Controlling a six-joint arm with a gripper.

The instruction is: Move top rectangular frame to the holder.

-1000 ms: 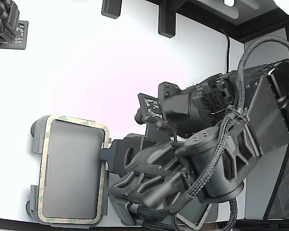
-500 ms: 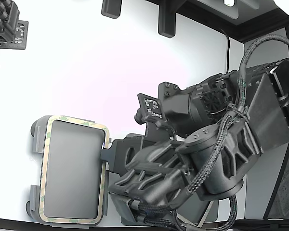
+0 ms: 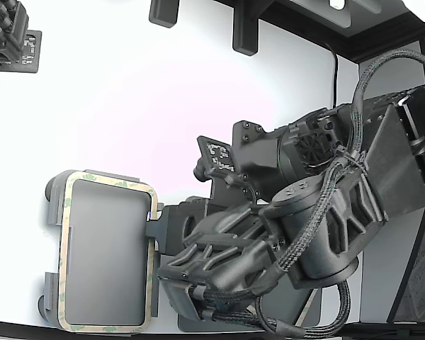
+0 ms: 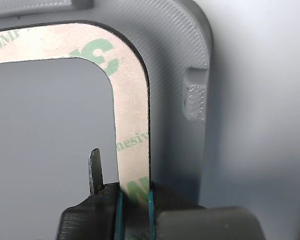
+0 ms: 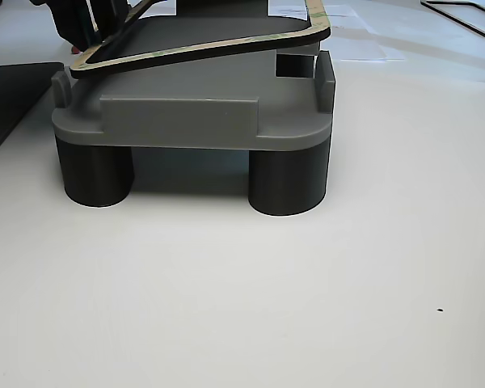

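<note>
Wrist view shows the end effector [image 4: 135,200] clamped on the top rectangular frame [image 4: 132,115], tilted over the holder [image 4: 175,60].

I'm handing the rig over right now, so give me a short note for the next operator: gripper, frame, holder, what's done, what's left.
Gripper: shut on one long side of the frame.
Frame: over the holder, roughly lined up in the exterior view. In the other view it sits tilted, the gripped side low at the holder's tabs, the far side raised.
Done: frame brought to the holder.
Left: lower the far side until the frame lies flat inside the tabs, open, back away.
</note>
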